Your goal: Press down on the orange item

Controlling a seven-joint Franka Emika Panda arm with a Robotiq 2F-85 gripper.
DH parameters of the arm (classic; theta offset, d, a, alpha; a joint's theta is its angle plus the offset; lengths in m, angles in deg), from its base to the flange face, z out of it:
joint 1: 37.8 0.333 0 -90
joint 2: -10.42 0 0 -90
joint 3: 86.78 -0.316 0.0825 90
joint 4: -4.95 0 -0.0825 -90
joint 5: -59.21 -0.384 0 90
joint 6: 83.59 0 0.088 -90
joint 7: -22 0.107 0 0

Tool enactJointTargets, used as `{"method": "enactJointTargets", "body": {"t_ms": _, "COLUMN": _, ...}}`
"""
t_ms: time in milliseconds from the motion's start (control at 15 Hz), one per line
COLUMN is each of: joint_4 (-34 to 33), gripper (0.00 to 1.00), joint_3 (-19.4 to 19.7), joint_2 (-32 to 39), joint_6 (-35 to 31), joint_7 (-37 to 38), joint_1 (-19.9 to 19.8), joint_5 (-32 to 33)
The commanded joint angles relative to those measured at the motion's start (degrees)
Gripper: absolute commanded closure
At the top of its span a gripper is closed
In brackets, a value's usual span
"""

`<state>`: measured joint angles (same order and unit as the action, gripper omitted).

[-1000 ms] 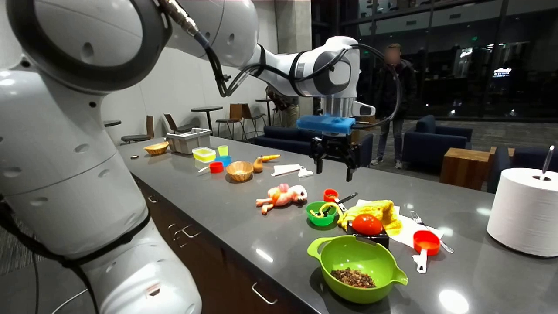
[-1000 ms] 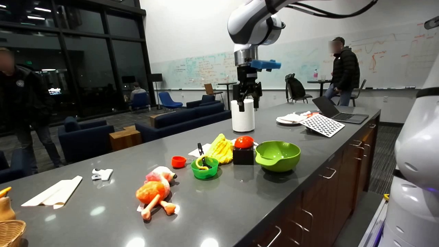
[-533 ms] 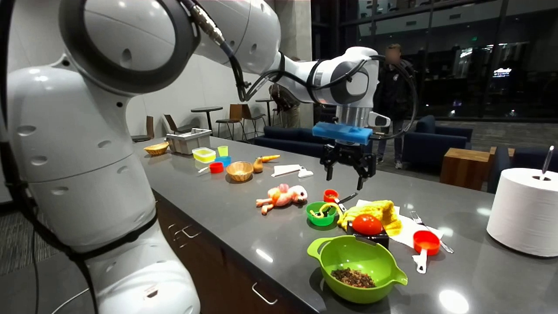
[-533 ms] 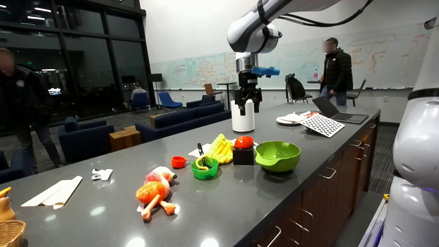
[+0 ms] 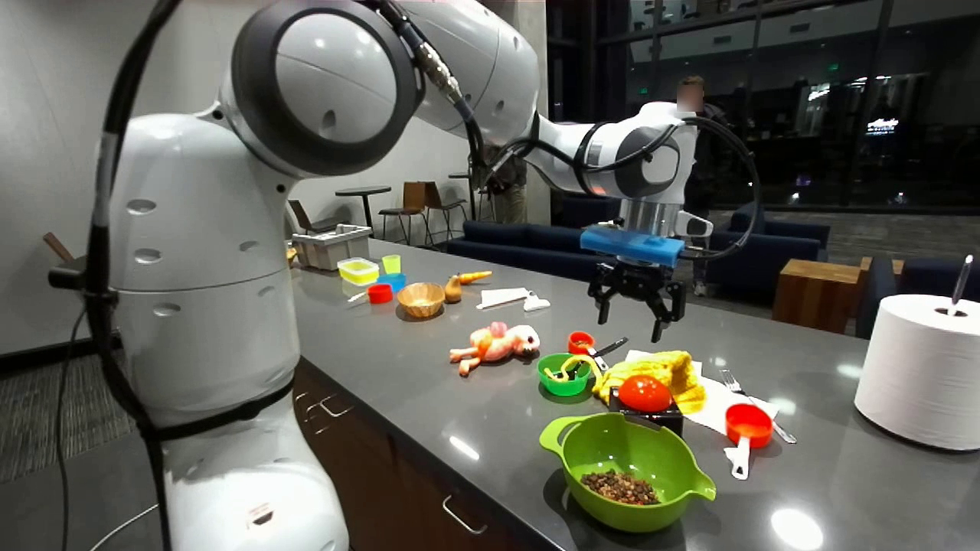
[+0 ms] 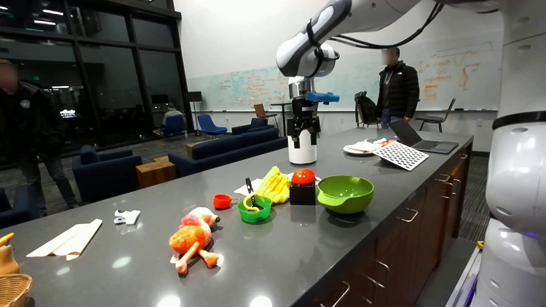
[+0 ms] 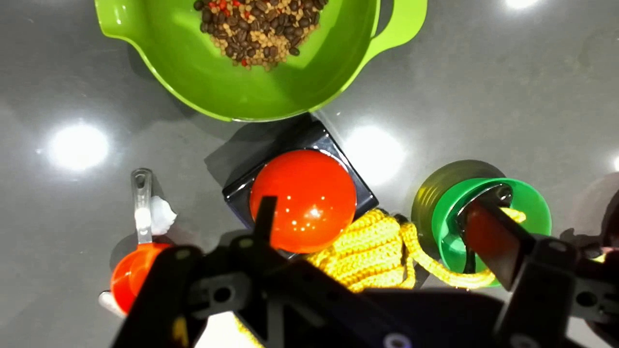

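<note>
Gripper [image 5: 629, 329], black: we find its two fingers spread wide, tips down, hanging above the counter [image 5: 398, 367].

Orange dome [image 7: 309, 193], glossy: below the gripper and toward one finger, clearly apart from the tips in both exterior views; in the wrist view we see that finger cross in front of the dome's edge.

Black box [image 6: 303, 195]: directly under the dome, farther down from the gripper.

Green bowl [image 7: 164, 53], with handle and spout: below the gripper, past the dome from the fingers in the wrist view; inside we note a heap [image 7: 261, 38] of dark beans and tan bits.

Yellow knit cloth [image 7: 367, 253]: below the gripper, next to the box; whether the two touch we cannot tell.

Green cup [image 7: 539, 208]: below the other finger, which overlaps it in the wrist view; it holds a dark utensil [image 6: 249, 186], with a yellow cord [image 7: 454, 279] over its rim.

Red scoop [image 7: 126, 280]: below the gripper, outward of the finger nearest the dome.

Paper roll [image 6: 303, 154], upright: behind the gripper in an exterior view, partly covered by the fingers.
</note>
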<state>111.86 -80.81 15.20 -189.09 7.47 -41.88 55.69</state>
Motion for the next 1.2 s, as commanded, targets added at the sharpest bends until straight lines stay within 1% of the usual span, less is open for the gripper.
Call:
{"method": "enactJointTargets", "body": {"t_ms": 0, "joint_4": -6.52, "gripper": 0.0, "joint_3": -0.58, "joint_2": 4.97, "joint_6": 1.06, "joint_7": -0.83, "joint_1": -1.03, "joint_5": -1.26}}
{"method": "enactJointTargets", "body": {"t_ms": 267, "joint_4": -10.16, "gripper": 0.0, "joint_3": -0.98, "joint_2": 7.77, "joint_6": 2.81, "joint_7": 0.93, "joint_1": -1.18, "joint_5": -1.33}}
{"method": "enactJointTargets", "body": {"t_ms": 333, "joint_4": -7.58, "gripper": 0.0, "joint_3": -1.06, "joint_2": 6.5, "joint_6": 0.54, "joint_7": 0.47, "joint_1": -1.07, "joint_5": -0.73}}
{"method": "enactJointTargets", "body": {"t_ms": 667, "joint_4": -9.85, "gripper": 0.0, "joint_3": -1.09, "joint_2": 7.96, "joint_6": 2.19, "joint_7": 0.56, "joint_1": -1.23, "joint_5": -0.74}}
{"method": "enactJointTargets", "body": {"t_ms": 800, "joint_4": -9.38, "gripper": 0.0, "joint_3": -1.06, "joint_2": 7.61, "joint_6": 2.05, "joint_7": 0.27, "joint_1": -1.21, "joint_5": -0.33}}
{"method": "enactJointTargets", "body": {"t_ms": 867, "joint_4": -9.33, "gripper": 0.25, "joint_3": -1.01, "joint_2": 7.61, "joint_6": 1.74, "joint_7": 0.34, "joint_1": -1.17, "joint_5": 0.04}}
{"method": "enactJointTargets", "body": {"t_ms": 933, "joint_4": -9.32, "gripper": 0.26, "joint_3": -1.03, "joint_2": 7.62, "joint_6": 1.5, "joint_7": 0.17, "joint_1": -1.21, "joint_5": -0.03}}
{"method": "enactJointTargets", "body": {"t_ms": 1133, "joint_4": -9.36, "gripper": 0.46, "joint_3": -1.03, "joint_2": 7.67, "joint_6": 1.06, "joint_7": -0.19, "joint_1": -1.25, "joint_5": 0.14}}
